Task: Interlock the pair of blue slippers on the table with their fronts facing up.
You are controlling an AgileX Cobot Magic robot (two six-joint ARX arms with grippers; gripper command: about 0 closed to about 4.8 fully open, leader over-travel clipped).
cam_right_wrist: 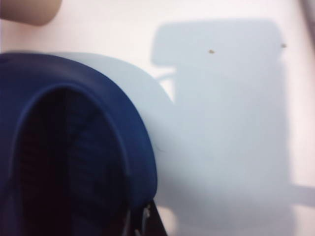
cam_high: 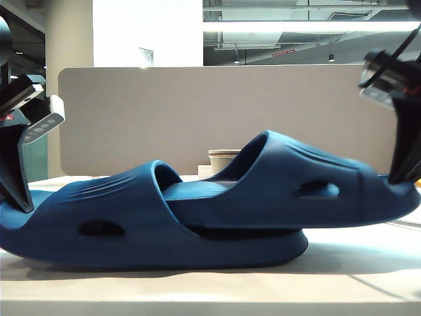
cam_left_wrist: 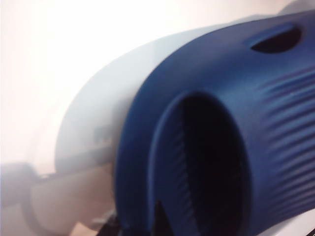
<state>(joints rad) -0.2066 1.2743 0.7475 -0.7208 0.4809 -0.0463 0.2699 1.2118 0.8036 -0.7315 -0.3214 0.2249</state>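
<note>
Exterior view: paper cup, divider panel behind interlocked slippers.

Navy ribbed slippers, white table

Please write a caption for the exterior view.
Left gripper and right gripper hold interlocked blue slippers over the table.

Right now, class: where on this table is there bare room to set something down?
Bare table runs along the front edge, before the slippers. The middle is crowded: both slippers overlap, a pincer at each end, left and right.
</note>
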